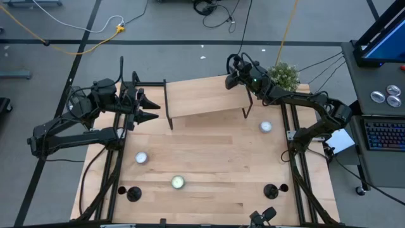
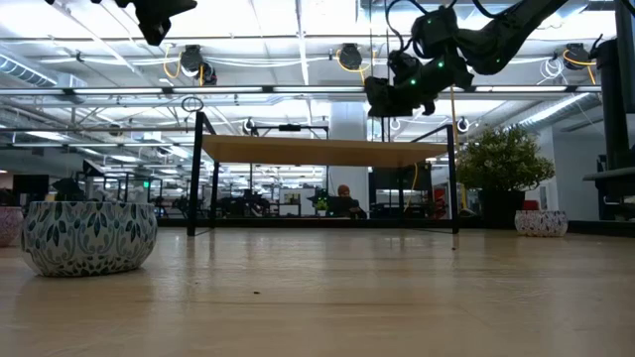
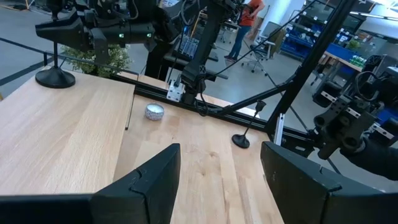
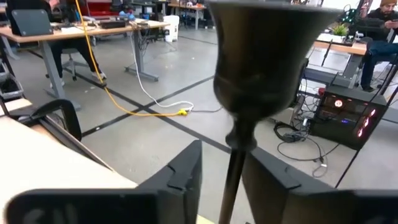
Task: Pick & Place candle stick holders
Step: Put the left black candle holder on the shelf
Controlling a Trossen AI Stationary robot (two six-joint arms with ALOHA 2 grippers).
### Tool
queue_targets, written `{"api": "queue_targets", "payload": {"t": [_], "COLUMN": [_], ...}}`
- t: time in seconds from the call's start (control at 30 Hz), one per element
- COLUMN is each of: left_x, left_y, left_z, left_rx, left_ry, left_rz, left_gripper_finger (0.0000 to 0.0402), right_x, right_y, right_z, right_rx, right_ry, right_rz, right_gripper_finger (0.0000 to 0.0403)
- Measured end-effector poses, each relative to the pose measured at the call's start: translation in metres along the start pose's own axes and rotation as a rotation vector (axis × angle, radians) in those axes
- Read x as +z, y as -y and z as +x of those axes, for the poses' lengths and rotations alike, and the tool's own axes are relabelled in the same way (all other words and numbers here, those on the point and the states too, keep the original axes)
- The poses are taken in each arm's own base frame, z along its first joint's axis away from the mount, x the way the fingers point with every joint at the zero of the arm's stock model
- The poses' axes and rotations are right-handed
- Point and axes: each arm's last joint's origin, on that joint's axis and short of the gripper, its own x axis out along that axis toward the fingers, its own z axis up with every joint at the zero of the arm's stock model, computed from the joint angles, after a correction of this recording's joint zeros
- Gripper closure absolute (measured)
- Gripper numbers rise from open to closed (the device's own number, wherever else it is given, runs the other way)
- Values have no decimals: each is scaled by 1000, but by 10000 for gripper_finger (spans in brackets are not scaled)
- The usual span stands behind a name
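Along the near edge of the bench (image 1: pixel 209 158), high view: two candle stick holders stand free, one at the left corner (image 1: pixel 133 194), one at the right (image 1: pixel 271 190), well apart from both arms. Tealight between them (image 1: pixel 178 182); two more tealights farther in, left (image 1: pixel 141 158) and right (image 1: pixel 265 126).

Left end effector (image 1: pixel 150 107) hovers off the left end of the raised wooden shelf (image 1: pixel 205 98), fingers spread, nothing between them; left wrist view confirms the gap (image 3: pixel 221 180).

Third holder (image 4: pixel 261 68) is at the far right corner of the shelf, its stem between the right end effector's open fingers. Right wrist view shows the fingers part open around the stem just below the cup, the holder upright.

Left wrist view shows that holder's round base (image 3: pixel 55 77) at the shelf surface; whether it touches, cannot tell. High view hides this base under the arm. Low view shows only the right end effector (image 2: pixel 397 97) above shelf level; the patterned bowl (image 2: pixel 89 236) there is one of the tealights, also seen from above.
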Motion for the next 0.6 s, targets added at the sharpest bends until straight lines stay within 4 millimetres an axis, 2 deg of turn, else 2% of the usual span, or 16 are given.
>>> {"api": "queue_targets", "payload": {"t": [0.27, 0.6], "left_x": [0, 0], "left_y": [1, 1], "left_z": [0, 0], "left_rx": [-20, -23], "left_ry": [-5, -5], "left_rz": [9, 20], "left_gripper_finger": [172, 172], "right_x": [5, 21], "right_y": [2, 10], "right_z": [-7, -33], "right_rx": [-1, 1], "right_ry": [-9, -58], "right_rz": [-20, -31], "right_gripper_finger": [231, 185]}}
